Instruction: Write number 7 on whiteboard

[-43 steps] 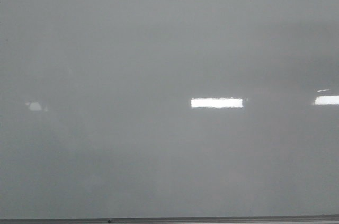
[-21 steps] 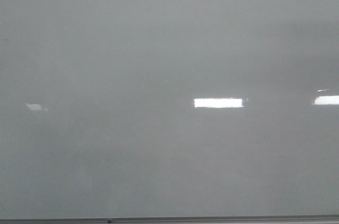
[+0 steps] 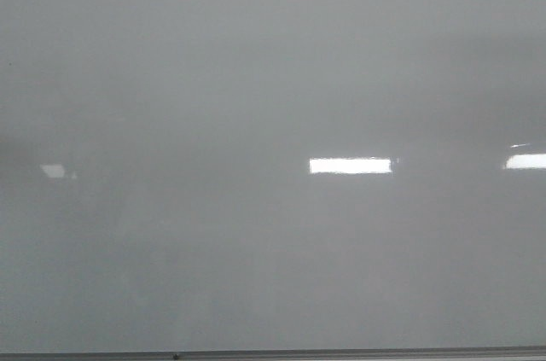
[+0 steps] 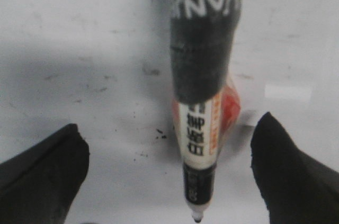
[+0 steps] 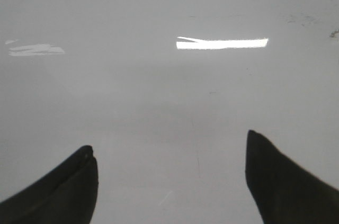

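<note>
Only whiteboard (image 3: pixel 256 79), marker (image 4: pixel 198 113) over it

Little of the room shows directly. Ceiling lights appear only as bright rectangular reflections (image 3: pixel 350 165) on a glossy grey surface, one near the middle, another (image 3: pixel 525 160) at the right edge (a fainter patch (image 3: pixel 53 171) sits towards the left). Illumination is soft and even.

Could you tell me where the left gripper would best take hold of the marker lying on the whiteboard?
Grip the marker across its dark barrel, coming straight down onto the whiteboard. It lies lengthwise between the left gripper's open fingers, so closing should pinch its narrow sides.
</note>
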`<state>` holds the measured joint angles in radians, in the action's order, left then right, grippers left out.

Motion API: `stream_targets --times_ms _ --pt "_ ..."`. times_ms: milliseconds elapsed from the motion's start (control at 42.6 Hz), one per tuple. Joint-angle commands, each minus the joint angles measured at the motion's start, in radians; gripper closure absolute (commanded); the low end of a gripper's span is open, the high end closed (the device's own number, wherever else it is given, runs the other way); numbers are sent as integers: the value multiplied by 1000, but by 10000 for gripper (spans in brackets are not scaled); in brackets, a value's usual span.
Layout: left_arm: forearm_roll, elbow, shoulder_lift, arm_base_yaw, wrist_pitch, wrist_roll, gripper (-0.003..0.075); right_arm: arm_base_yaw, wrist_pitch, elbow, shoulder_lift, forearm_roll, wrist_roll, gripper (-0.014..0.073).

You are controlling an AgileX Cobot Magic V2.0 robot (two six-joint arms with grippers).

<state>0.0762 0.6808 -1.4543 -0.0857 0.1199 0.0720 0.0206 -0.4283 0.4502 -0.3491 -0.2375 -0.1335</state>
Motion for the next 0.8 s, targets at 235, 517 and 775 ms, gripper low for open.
stream_targets --times_ms 235,517,775 --pt "27 30 -4 26 -109 -13 339 0 78 37 -15 -9 -4 0" --pt "29 30 -4 54 -113 -13 596 0 78 37 -15 -9 -4 0" --pt "29 48 26 54 30 -13 740 0 82 37 -15 -9 -4 0"
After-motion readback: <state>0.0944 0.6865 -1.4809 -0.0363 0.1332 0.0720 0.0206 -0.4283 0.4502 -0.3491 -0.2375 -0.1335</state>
